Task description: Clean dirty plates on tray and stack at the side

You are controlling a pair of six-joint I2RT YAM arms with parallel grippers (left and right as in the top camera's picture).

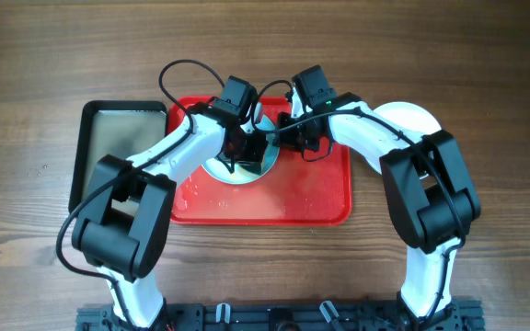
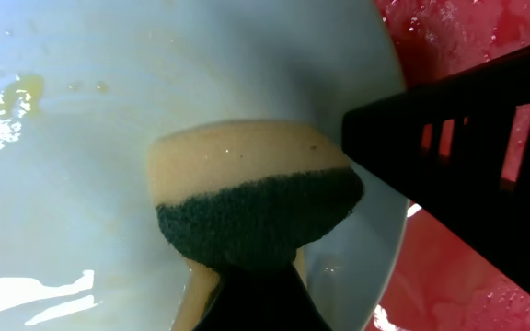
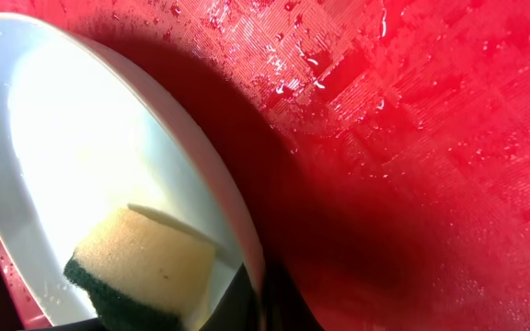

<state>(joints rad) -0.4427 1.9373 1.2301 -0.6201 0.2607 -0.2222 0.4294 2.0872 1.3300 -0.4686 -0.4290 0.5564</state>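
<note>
A pale plate [image 1: 233,173] lies tilted on the wet red tray [image 1: 311,193]. My left gripper [image 1: 247,147] is shut on a yellow sponge with a dark green scrub side [image 2: 247,184] and presses it on the plate's face [image 2: 81,184], which has a yellowish smear at the upper left. My right gripper [image 1: 279,138] is shut on the plate's rim [image 3: 260,303] and holds it up off the tray [image 3: 412,138]. The plate [image 3: 81,138] and sponge [image 3: 145,262] also show in the right wrist view. Another white plate [image 1: 412,118] lies on the table right of the tray.
A smaller black tray [image 1: 118,147] lies left of the red tray. The right gripper's black finger [image 2: 467,156] stands close beside the sponge. Water drops cover the red tray [image 2: 467,18].
</note>
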